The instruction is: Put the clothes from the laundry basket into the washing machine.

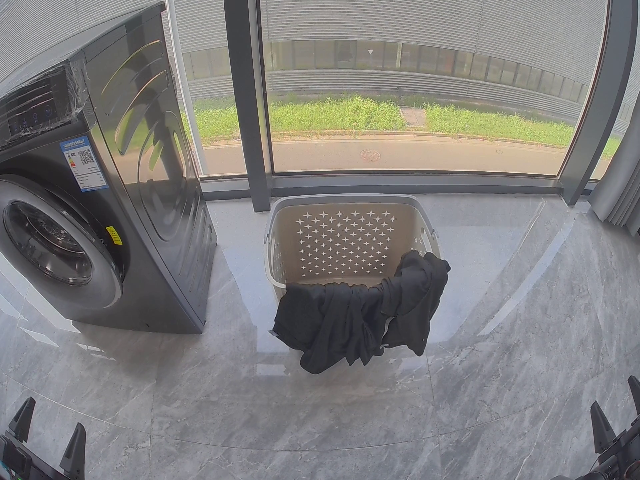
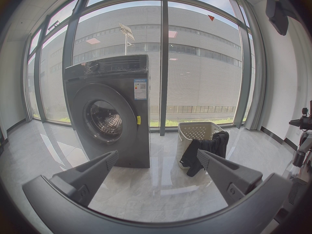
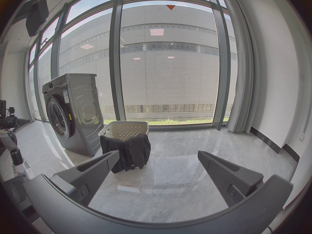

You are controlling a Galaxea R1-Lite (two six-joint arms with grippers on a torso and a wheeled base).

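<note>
Task sitting at start: black garment hanging over near rim of laundry basket, at 12 o'clock on floor. Nothing going into washing machine yet, standing at 10 o'clock, porthole door seeming shut. Grasping, carrying, loading all remaining. Left gripper hovering low at 7 o'clock, right gripper at 5 o'clock, both well apart from basket, pointing forward, jaws spread wide, holding nothing.

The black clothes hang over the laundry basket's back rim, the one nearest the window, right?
Not quite. The black clothes hang over the laundry basket's front rim, the one farthest from the window and nearest the robot. The head view shows this.
</note>
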